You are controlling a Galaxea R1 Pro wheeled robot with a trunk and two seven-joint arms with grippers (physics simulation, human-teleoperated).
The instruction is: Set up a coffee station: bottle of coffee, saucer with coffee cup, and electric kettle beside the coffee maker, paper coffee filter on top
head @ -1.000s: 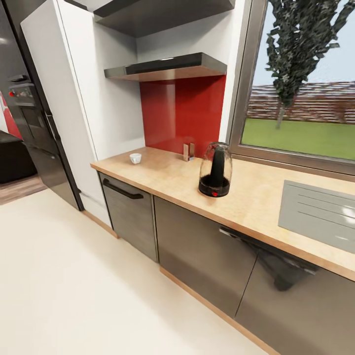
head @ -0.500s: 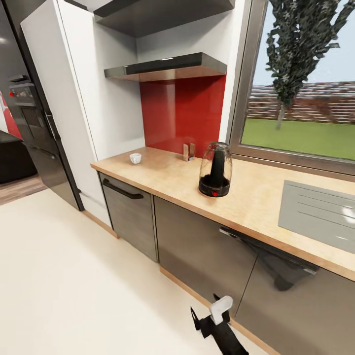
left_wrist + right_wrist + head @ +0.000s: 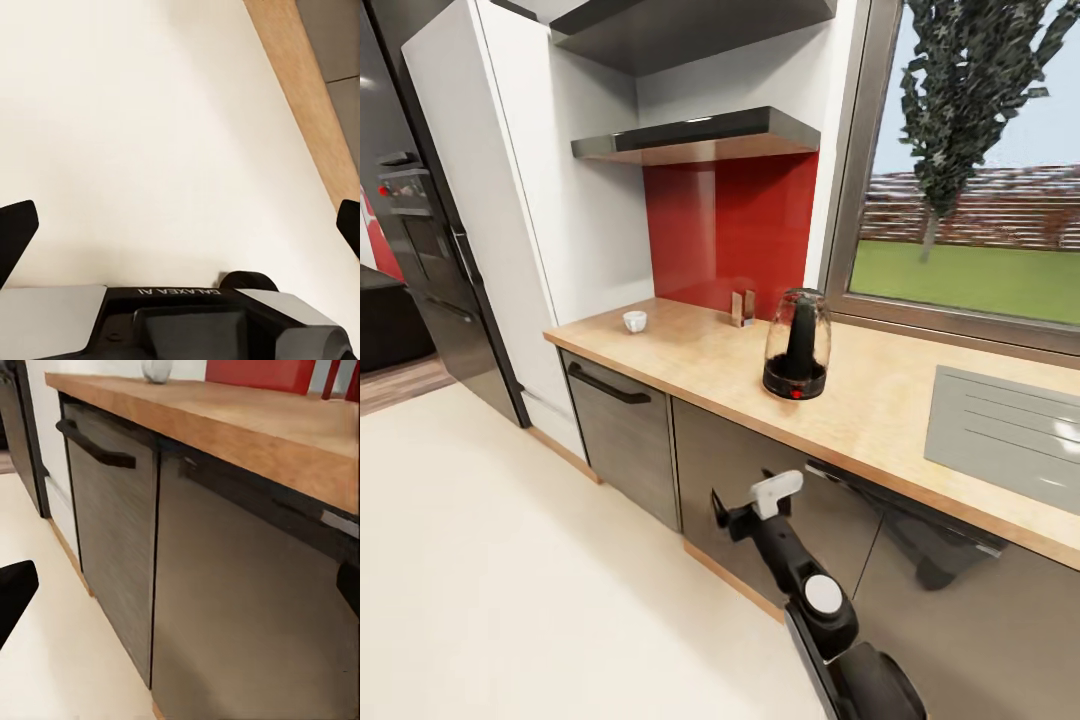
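Note:
A clear glass appliance with a black core and base (image 3: 797, 345) stands on the wooden countertop (image 3: 700, 355); I cannot tell whether it is the coffee maker or the kettle. A small white coffee cup (image 3: 634, 320) sits near the counter's left end and also appears in the right wrist view (image 3: 157, 369). A small upright brown item (image 3: 743, 307) stands against the red backsplash. My right gripper (image 3: 745, 503) is open, below counter height in front of the cabinet doors, its fingertips wide apart (image 3: 180, 589). My left gripper (image 3: 180, 225) is open over the cream floor.
A dark shelf (image 3: 700, 135) hangs above the counter; its top is hidden from below. A dishwasher front with a black handle (image 3: 607, 385) is under the counter's left end. A grey drainboard (image 3: 1010, 430) lies at the right. Tall white and black units stand at the left.
My right arm has risen from the bottom edge of the head view, up and to the left, to the front of the cabinet doors. The things on the counter have not moved.

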